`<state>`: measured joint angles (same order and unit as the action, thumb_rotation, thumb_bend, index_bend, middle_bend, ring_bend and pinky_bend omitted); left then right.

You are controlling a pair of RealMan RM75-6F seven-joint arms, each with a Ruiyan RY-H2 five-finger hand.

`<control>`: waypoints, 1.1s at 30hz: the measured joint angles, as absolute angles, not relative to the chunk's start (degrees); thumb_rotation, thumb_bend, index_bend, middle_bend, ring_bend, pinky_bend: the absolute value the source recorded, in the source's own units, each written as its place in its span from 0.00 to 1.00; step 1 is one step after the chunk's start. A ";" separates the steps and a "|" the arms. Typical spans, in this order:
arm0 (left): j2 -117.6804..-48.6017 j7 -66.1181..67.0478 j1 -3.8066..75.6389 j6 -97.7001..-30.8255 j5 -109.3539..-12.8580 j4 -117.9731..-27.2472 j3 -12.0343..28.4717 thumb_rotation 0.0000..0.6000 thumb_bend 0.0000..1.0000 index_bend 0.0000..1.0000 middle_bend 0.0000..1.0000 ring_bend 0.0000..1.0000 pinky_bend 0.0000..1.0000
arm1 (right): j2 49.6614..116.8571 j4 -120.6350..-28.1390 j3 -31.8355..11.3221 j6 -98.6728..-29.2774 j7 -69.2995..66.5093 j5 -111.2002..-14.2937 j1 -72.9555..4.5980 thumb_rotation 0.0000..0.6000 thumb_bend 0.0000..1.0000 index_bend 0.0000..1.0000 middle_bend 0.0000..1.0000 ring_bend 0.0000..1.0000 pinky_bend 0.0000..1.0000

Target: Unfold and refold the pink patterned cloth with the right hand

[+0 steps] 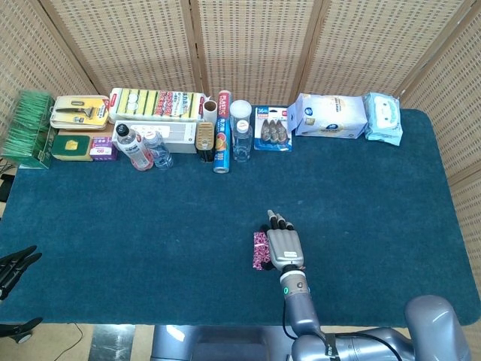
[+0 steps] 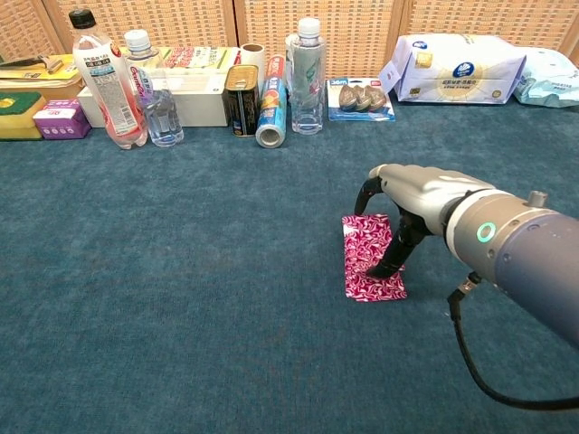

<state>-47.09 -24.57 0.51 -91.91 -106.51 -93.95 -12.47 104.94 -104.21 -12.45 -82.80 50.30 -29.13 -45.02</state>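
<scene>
Right hand [image 2: 398, 221] arching over pink patterned cloth [image 2: 371, 258], fingertips pressing its right part; grasp unclear. Two cloth pieces lying overlapped mid-table on blue table mat [image 2: 181, 298]. Roll [image 1: 221, 132] at 12 o'clock reading "PLASTIC". Left hand [image 1: 15, 265] resting open at 9 o'clock edge.

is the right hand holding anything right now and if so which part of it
The right hand has the pink patterned cloth, fingertips on the upper piece. Whether that piece is pinched or just pressed cannot be told.
</scene>
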 measured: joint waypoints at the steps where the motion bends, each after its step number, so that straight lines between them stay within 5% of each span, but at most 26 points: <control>1: -47.09 -24.59 0.50 -91.93 -106.45 -93.94 -12.46 1.00 0.07 0.00 0.00 0.00 0.05 | 105.09 -104.24 -12.27 -82.91 50.57 -29.04 -44.91 1.00 0.25 0.27 0.00 0.00 0.12; 33: -46.97 -25.20 0.72 -91.86 -106.52 -93.78 -12.61 1.00 0.07 0.00 0.00 0.00 0.05 | 104.65 -104.59 -12.90 -80.21 52.81 -26.00 -43.71 1.00 0.25 0.25 0.00 0.00 0.12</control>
